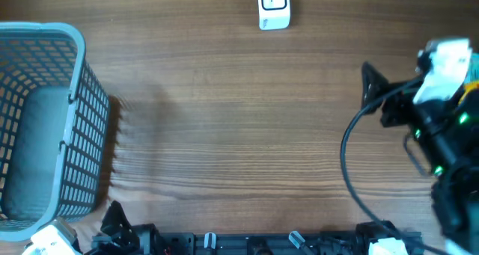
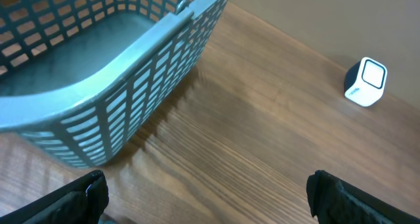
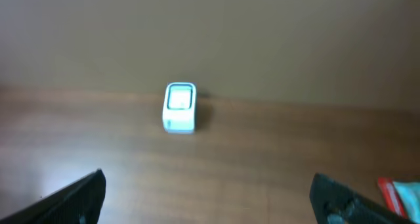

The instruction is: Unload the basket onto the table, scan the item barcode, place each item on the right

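Note:
A small white barcode scanner (image 1: 274, 7) stands at the far edge of the wooden table, also seen in the left wrist view (image 2: 365, 82) and straight ahead in the right wrist view (image 3: 179, 107). A red and pale-blue thing (image 3: 401, 195) pokes in at the right edge of the right wrist view; it may be the item, and no barcode shows. My right gripper (image 3: 209, 192) hovers open over bare wood at the table's right side (image 1: 378, 96). My left gripper (image 2: 210, 199) is open near the front left corner, holding nothing.
A large blue-grey slatted basket (image 1: 82, 120) fills the left side of the table, close to the left gripper (image 2: 151, 73). A black cable (image 1: 346, 158) loops from the right arm over the table.

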{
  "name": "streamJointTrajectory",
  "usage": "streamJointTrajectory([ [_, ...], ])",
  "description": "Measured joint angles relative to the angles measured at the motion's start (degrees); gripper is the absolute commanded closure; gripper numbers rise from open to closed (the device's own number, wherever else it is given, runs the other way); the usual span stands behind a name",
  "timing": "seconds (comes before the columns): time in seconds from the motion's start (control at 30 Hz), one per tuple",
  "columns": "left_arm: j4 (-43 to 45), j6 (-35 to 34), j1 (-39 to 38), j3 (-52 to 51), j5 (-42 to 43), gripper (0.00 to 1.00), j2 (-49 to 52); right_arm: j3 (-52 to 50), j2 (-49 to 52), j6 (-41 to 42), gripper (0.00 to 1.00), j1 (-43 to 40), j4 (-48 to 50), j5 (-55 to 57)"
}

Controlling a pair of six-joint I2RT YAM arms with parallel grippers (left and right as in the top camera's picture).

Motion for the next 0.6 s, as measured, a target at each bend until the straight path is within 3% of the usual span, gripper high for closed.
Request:
streamJointTrajectory([
  [0.1,0.02,0.0,0.0,0.02,0.0,0.0,0.0,-16.0,-10.01,-0.15,0.0,-4.68,10.99,-1.75],
  [0.4,-0.02,0.0,0.0,0.02,0.0,0.0,0.0,-50.56,-41.0,0.85,0.0,-15.43,36.85,-10.91],
  [0.53,0.02,0.0,0.0,0.02,0.0,0.0,0.0,-60.61,-46.29,2.75,0.0,-15.72,48.33,-11.63],
  [0.6,0.02,0.0,0.0,0.02,0.0,0.0,0.0,-65.0,-46.4,3.63,0.0,-15.72,49.2,-11.67],
])
